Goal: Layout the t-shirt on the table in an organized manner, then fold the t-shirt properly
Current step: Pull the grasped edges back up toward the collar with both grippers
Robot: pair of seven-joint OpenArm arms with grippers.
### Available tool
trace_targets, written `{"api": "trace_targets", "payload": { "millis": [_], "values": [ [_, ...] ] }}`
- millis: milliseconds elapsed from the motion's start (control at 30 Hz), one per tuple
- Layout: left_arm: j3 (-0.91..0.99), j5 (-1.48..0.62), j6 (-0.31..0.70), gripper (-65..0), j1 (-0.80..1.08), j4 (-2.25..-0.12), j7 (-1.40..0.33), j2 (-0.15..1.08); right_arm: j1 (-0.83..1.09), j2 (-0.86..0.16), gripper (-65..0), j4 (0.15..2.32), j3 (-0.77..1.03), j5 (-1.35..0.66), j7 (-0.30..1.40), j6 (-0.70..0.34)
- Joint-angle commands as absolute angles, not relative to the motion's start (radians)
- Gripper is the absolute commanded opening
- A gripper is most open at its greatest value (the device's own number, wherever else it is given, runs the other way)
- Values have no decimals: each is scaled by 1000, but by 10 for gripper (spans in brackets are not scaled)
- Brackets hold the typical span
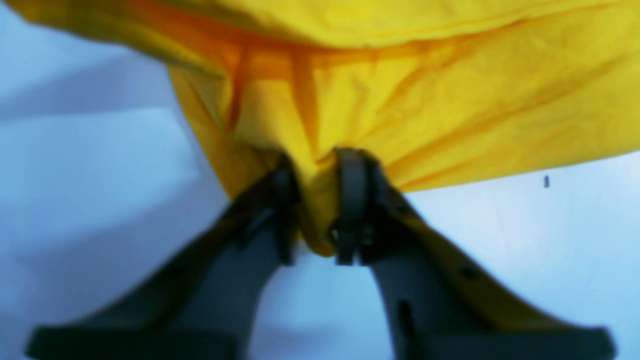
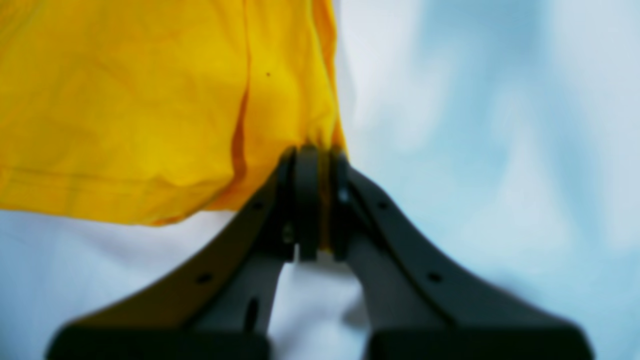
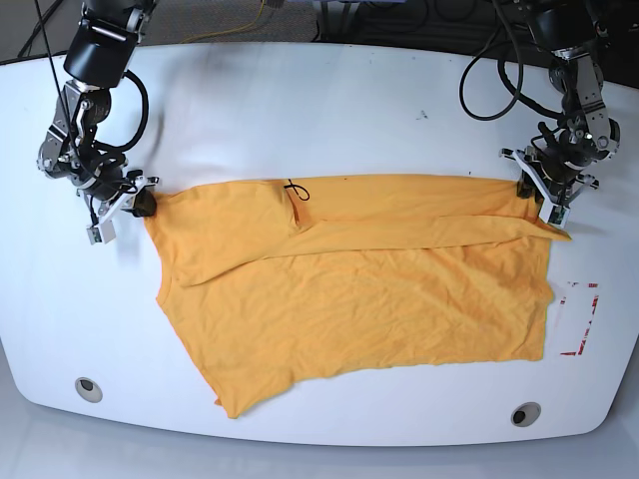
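Looking at the base view from its left edge, I see my right gripper (image 3: 140, 203) held above the table (image 3: 329, 90), clamped on the left corner of the t-shirt (image 3: 399, 299). Right wrist view confirms it: the right gripper's jaws are together with a thin strip of yellow fabric pinched between them, rest of the cloth fanning up and left.

Mid table, the t-shirt lies spread across most of the width, orange-yellow, wrinkled. Top edge is folded down over the body in a long flap running from the left part to the right corner. Lower left hem juts toward the near edge, close to a grey grommet (image 3: 88, 388). Second grommet (image 3: 525, 413) sits near the front right.

Far right, my left gripper (image 3: 547, 203) is clamped on the shirt's upper right corner; left wrist view shows fabric bunched between the nearly closed jaws. Red tape outline (image 3: 581, 319) lies just right of the shirt, not touching.
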State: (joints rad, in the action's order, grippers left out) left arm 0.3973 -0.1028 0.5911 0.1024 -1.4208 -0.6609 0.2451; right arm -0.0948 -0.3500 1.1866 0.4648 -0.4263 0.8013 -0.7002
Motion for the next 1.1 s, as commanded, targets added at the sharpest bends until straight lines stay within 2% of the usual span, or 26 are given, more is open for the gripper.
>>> {"api": "trace_targets", "payload": {
  "millis": [0, 200, 433, 633, 1067],
  "values": [
    [397, -22, 576, -636, 150, -1434, -750, 262, -84, -390, -650, 1210, 470, -426, 802, -698],
    [397, -22, 578, -625, 222, -1523, -754, 262, -8, -397, -650, 1296, 498, -433, 805, -698],
    [397, -24, 581, -625, 312, -1650, -863, 260, 79, -390, -650, 1429, 599, -446, 941, -698],
    [395, -24, 581, -623, 401, -1755, -878, 259, 174, -377, -650, 1566, 657, -446, 992, -698],
    [357, -27, 582, -623, 532, -1774, -878, 257, 358, -326, -650, 1725, 771, -446, 1033, -698]
  ]
}}
